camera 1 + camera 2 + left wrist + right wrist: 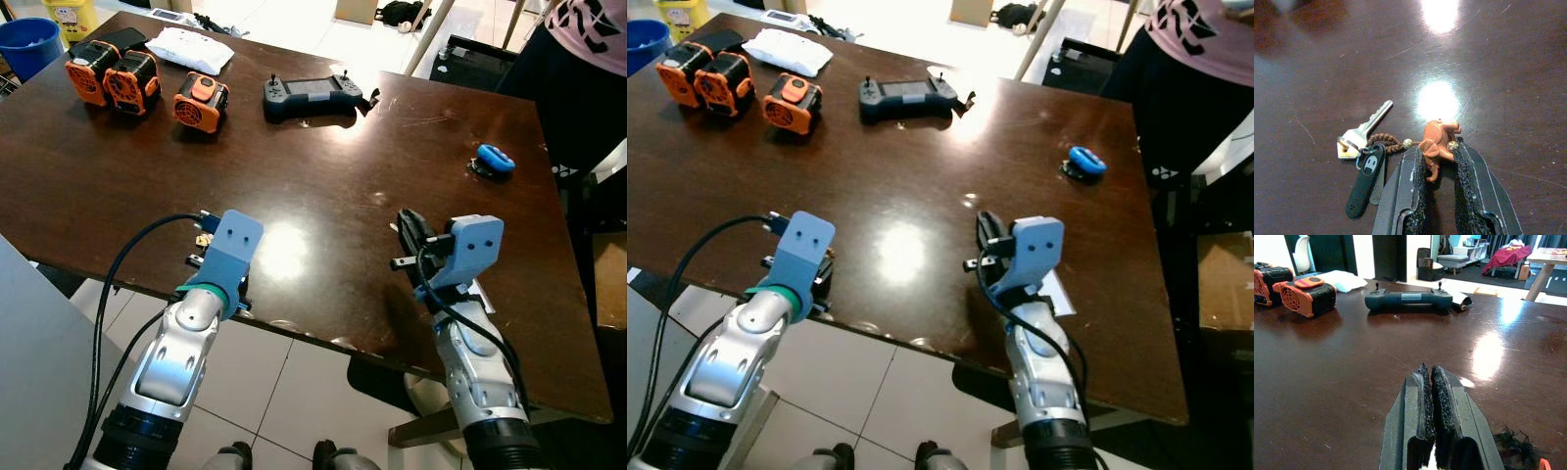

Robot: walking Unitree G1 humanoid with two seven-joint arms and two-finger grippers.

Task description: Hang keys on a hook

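Two claws are over the near edge of the dark wooden worktop (323, 186), and only the left claw (1440, 161) is working. Its black fingers (1413, 181) bracket a small orange-brown animal charm (1439, 142), and they look pinched on its lower half, though I judge the hold shallow. Out to one side of the fingertips, the rest of the bunch lies flat on the wood: a braided cord (1385, 142) runs from the charm to a ring carrying a silver key (1366, 129) and a black fob (1365, 178). So the keys are down on the worktop, right at the left claw, not yet lifted.

My right claw (1431, 396) has its fingers pressed together on nothing, pointing across bare wood toward a black handheld controller (1408, 298) and an orange-and-black power pack (1305, 293) well beyond it.

I see no hook from here, so the step in hand is, as I read it, securing the pick-up. To do it well I'd confirm the squeeze on the charm is firm before raising, then lift straight up and slowly so the key and fob swing free under the claw rather than dragging and twisting the charm out. The charm is rounded and could slip, so re-gripping deeper or nearer the cord may be wiser. For hanging, the ring will need to dangle clear below the fingers.
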